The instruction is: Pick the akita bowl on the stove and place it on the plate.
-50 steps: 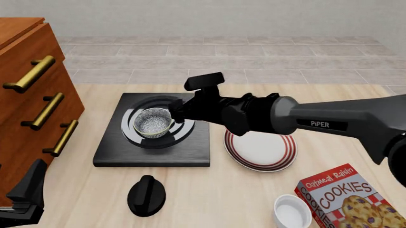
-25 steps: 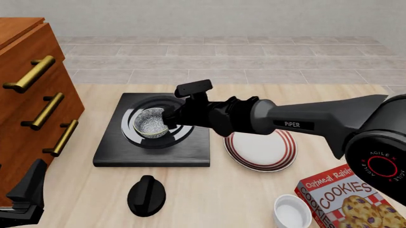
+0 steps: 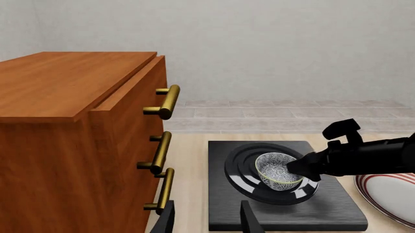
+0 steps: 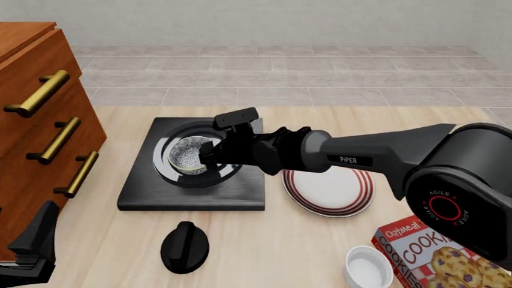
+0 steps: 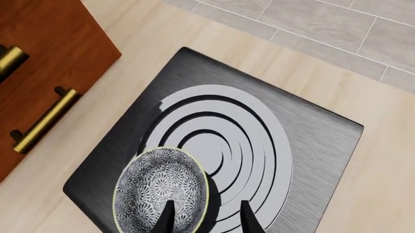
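Front view: bowl (image 4: pixel 193 155) upright on the burner of the stove (image 4: pixel 192 195), toward the table's (image 4: pixel 304 252) far left part, just beside the dresser (image 4: pixel 32 138); nothing in the bowl, only its speckled grey-white lining. Right gripper (image 4: pixel 210 157) reaching across from the right, over the plate's far edge, down at the bowl's right rim. Plate (image 4: pixel 330 191) just off the stove's right edge, nothing on it but the arm's shadow. White cup (image 4: pixel 368 267) near the table's near right corner, nothing in it, touching or almost touching the cookie box (image 4: pixel 436 255) at its right. Black knob (image 4: pixel 184 246) lying near the stove's near edge, apart from it. Right wrist view: fingers (image 5: pixel 167 218) spread, one tip inside the bowl (image 5: pixel 161 190) against the wall, the other outside over the silver burner rings, the rim between them; not yet pressed together on it. Left wrist view: bowl (image 3: pixel 277 171) seen from the side, sitting level in the burner dish, right gripper (image 3: pixel 302 169) at its rim, plate (image 3: pixel 389 196) edge beyond the stove (image 3: pixel 282 213). Left gripper (image 3: pixel 206 221) low at the table's near left edge beside the dresser (image 3: pixel 77 141), fingers spread, holding nothing.
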Available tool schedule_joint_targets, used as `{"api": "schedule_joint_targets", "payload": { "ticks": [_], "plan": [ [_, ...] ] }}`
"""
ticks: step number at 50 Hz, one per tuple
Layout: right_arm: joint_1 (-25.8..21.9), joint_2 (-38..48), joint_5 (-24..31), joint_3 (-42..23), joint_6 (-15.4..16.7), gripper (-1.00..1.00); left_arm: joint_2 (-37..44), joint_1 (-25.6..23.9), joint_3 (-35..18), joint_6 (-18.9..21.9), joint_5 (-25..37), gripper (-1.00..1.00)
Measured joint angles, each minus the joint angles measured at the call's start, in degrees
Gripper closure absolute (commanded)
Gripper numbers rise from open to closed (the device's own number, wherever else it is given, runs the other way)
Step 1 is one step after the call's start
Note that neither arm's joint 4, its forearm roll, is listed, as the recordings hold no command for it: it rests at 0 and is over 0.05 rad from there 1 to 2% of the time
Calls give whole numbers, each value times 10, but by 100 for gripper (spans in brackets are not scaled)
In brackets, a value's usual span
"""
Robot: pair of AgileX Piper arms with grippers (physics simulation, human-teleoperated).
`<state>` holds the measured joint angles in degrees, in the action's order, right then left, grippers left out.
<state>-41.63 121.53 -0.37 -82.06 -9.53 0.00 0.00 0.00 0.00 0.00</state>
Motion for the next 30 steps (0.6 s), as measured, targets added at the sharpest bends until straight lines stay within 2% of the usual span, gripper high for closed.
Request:
{"api": "schedule_joint_targets", "payload": {
  "ticks": [30],
  "plan": [
    [-9, 38, 7, -27, 30, -100, 0, 0, 0, 0, 0, -100]
  ]
}}
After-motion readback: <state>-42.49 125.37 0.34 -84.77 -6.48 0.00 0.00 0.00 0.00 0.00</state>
